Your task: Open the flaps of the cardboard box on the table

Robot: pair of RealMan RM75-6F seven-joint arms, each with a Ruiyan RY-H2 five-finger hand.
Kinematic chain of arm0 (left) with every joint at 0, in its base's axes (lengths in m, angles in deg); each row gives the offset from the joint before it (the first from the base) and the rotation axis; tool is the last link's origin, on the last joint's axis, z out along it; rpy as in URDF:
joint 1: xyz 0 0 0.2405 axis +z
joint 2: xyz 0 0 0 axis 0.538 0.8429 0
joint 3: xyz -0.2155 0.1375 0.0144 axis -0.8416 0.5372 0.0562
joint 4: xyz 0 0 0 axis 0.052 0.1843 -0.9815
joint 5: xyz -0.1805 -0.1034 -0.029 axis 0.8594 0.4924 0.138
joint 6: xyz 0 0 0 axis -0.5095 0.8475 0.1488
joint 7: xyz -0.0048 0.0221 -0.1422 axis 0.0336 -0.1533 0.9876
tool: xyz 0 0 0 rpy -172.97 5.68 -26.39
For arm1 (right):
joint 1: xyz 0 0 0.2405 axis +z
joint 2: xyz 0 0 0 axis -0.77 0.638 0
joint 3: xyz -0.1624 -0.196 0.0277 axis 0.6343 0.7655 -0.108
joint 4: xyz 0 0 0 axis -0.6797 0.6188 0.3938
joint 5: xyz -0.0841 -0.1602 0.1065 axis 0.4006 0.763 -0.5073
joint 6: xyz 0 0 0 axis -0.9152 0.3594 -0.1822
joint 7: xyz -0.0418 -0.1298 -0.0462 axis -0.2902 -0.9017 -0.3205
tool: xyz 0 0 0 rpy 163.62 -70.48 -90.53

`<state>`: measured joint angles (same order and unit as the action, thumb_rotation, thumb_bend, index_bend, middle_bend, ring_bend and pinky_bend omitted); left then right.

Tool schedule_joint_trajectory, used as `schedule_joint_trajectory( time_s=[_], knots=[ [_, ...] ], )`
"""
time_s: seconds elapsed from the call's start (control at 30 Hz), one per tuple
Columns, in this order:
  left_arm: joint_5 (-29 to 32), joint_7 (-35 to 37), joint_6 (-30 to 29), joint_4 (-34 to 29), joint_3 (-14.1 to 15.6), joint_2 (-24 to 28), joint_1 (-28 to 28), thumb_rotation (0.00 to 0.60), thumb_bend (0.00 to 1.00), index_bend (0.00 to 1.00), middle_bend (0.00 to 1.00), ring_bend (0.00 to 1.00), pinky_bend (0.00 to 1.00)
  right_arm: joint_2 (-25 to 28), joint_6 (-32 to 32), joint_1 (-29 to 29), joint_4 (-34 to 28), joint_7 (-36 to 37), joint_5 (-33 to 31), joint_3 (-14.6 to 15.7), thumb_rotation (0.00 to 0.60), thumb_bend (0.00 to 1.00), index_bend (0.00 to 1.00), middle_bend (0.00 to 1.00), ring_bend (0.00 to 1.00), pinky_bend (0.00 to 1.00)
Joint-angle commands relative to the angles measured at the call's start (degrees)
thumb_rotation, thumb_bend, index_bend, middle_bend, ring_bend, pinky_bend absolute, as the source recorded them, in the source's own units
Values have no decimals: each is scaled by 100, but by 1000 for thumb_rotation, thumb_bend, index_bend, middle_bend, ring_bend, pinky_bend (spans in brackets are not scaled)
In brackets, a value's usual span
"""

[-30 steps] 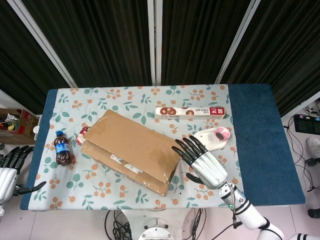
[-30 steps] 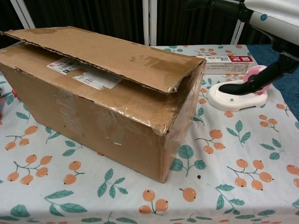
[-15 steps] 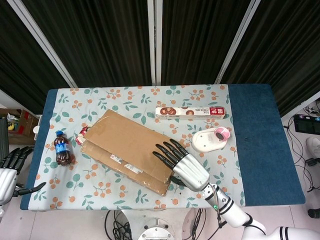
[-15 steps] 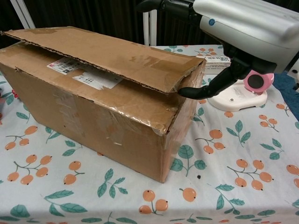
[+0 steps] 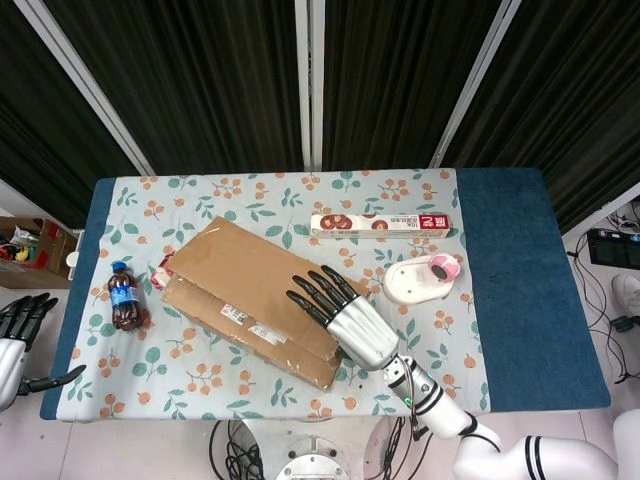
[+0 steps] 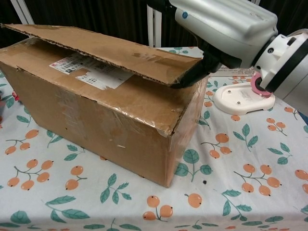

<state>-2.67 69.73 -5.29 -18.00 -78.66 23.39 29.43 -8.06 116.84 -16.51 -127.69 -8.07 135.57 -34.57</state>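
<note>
Head view: cardboard box (image 5: 255,300) lies diagonally mid-table on the floral cloth (image 5: 200,205), between a cola bottle (image 5: 124,296) at its left and a white/pink tape dispenser (image 5: 424,279) at its right, w/ a long foil-wrap carton (image 5: 380,223) behind. Right hand (image 5: 340,312) is over the box's near-right end, fingers spread above the top flap (image 5: 250,265), palm down. Left hand (image 5: 18,335) hangs off the table's left edge, fingers apart, holding nothing. Chest view: top flap (image 6: 110,50) is raised at its free edge, gap showing above the labelled flap below; right hand (image 6: 219,29) has its thumb tucked under the flap corner, so the corner rests on the thumb only, fingers open above it. To do the lift well, I'd judge: keep the thumb under the edge, swing up & back about the far hinge, slow enough that the light box doesn't slide or tip.
</note>
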Motion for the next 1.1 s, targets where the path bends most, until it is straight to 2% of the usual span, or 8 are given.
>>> schedule_joint_trajectory(
  time_s=[0.03,0.4,0.67,0.8,0.97,1.1],
  knots=[
    [5,7,-5,-3,-2,10,7,322,0,108,76,59,176,-4,229,58,116,160,166,-95,600,186,0,0,0,0],
    [-7,35,25,4,-16,36,-13,324,0,108,76,60,176,508,657,107,481,514,-335,-826,600,188,0,0,0,0],
    [-13,-51,134,-95,-40,89,-94,323,0,108,76,60,176,710,816,78,1228,1013,-1008,-1193,600,187,0,0,0,0],
    [-57,-75,221,-180,-73,151,-199,323,0,108,76,60,176,815,982,-24,1489,1402,-1137,-1214,600,187,0,0,0,0],
    [-168,27,434,-478,-232,406,-535,324,31,108,76,59,176,1126,1340,-263,1518,1979,-983,-1108,600,200,0,0,0,0],
    [-336,311,719,-862,-505,781,-1045,327,63,108,77,60,176,1508,1632,-489,1442,2089,-887,-1071,600,320,0,0,0,0]
  ],
)
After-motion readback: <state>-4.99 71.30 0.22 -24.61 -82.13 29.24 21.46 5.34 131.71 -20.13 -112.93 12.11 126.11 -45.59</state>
